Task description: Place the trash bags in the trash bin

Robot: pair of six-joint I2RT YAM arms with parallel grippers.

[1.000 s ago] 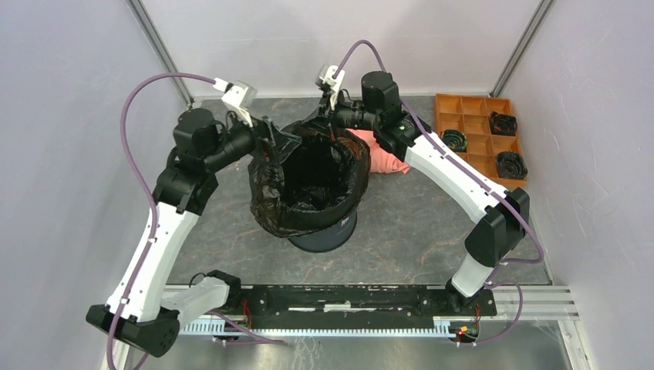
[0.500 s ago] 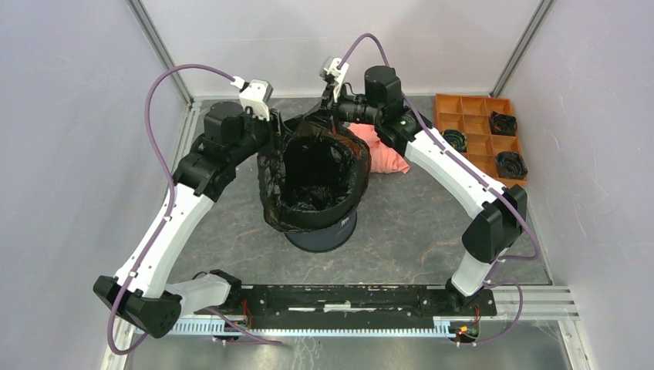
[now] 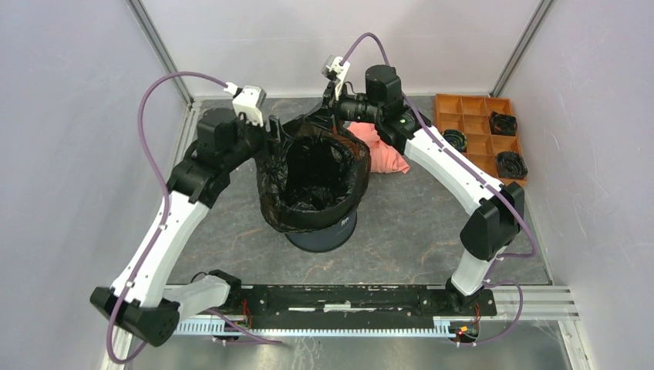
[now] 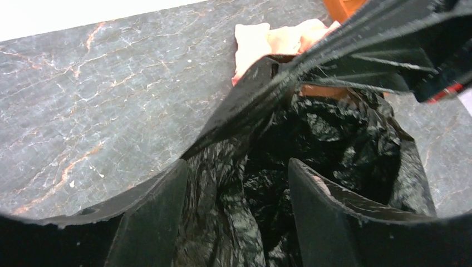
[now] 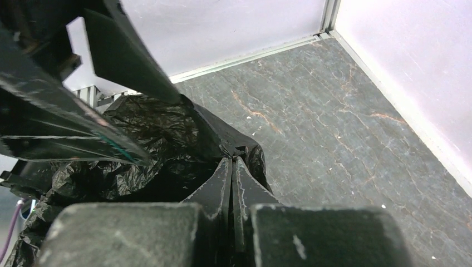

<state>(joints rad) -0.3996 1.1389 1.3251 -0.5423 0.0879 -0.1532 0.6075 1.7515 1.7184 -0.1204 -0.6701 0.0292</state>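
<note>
From above, the black trash bag (image 3: 308,212) lines and overhangs the mouth of the navy trash bin (image 3: 328,235), which stands on the bench (image 3: 416,223) between the two arms. The left gripper (image 3: 271,139) is at the bag's far-left rim and the right gripper (image 3: 333,117) is at its far rim. A pink cloth (image 3: 385,158) lies just to the right of the right gripper.

On the left wrist camera, the fingers stand apart, with wrinkled bag plastic between and ahead of them.

On the right wrist camera, the fingers are pressed together, pinching the bag's edge at their tips.
</note>
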